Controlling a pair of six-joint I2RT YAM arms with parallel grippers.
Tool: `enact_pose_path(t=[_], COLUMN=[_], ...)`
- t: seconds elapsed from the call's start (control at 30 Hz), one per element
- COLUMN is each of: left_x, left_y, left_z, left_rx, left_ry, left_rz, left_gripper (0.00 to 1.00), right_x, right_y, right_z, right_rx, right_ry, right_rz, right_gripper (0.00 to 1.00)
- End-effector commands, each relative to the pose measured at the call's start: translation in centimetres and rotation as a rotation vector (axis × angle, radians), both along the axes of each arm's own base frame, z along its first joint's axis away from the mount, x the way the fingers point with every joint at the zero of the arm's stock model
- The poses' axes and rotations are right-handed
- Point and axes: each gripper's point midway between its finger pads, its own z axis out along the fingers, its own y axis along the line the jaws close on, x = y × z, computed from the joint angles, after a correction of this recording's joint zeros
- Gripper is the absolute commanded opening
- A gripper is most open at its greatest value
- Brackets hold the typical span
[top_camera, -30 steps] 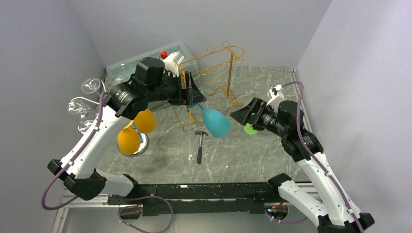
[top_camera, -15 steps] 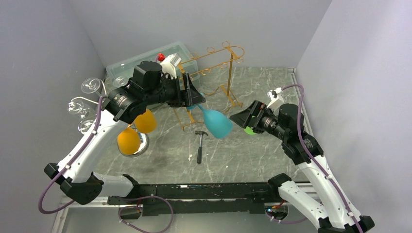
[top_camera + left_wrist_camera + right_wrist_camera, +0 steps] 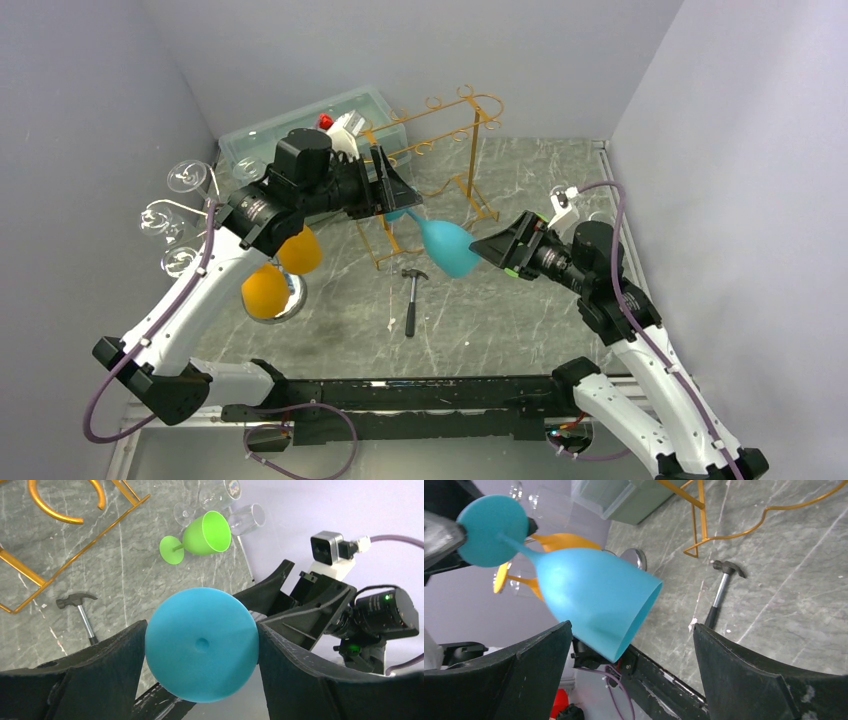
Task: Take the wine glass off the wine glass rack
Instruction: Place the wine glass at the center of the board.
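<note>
- My right arm (image 3: 598, 290) has barely moved; right jaws spread around the blue wine glass (image 3: 448, 250) bowl.
- Left arm (image 3: 200, 280) reaches across, left jaws pinching the foot.
- Glass tilted beside the rack (image 3: 473, 160), seemingly clear.

Looked like a robotics lab test cell to me, not anybody's home. Bare grey walls (image 3: 420, 50) boxed in a marble-look tabletop (image 3: 500, 320), two white arms (image 3: 190, 290) were bolted to a black rail (image 3: 420, 395) at its edge, and the props were random: a hammer (image 3: 411, 303), a gold rack (image 3: 473, 155), a plastic bin (image 3: 265, 135).
</note>
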Motion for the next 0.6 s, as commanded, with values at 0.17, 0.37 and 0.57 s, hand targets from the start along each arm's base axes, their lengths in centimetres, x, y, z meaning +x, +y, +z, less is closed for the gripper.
enact_pose_path(t=[0.17,0.37,0.57], left_x=[0.2,0.5,0.8], left_y=[-0.8,-0.9,-0.9], left_z=[2.9,2.8,2.7], left_rx=[-0.148,-0.207,-0.275], left_ry=[-0.033,-0.003,0.028], left_rz=[-0.013,-0.01,0.002], left_gripper=[0.5,0.5,0.5], right_x=[-0.2,-0.2,-0.4], right_y=[0.6,1.4,1.6], right_z=[4.4,5.0,6.3], right_rx=[0.17,0.251,0.34], right_ry=[-0.109,-0.1,-0.112], right_rz=[0.0,0.029,0.04], right_gripper=[0.91,0.81,0.66])
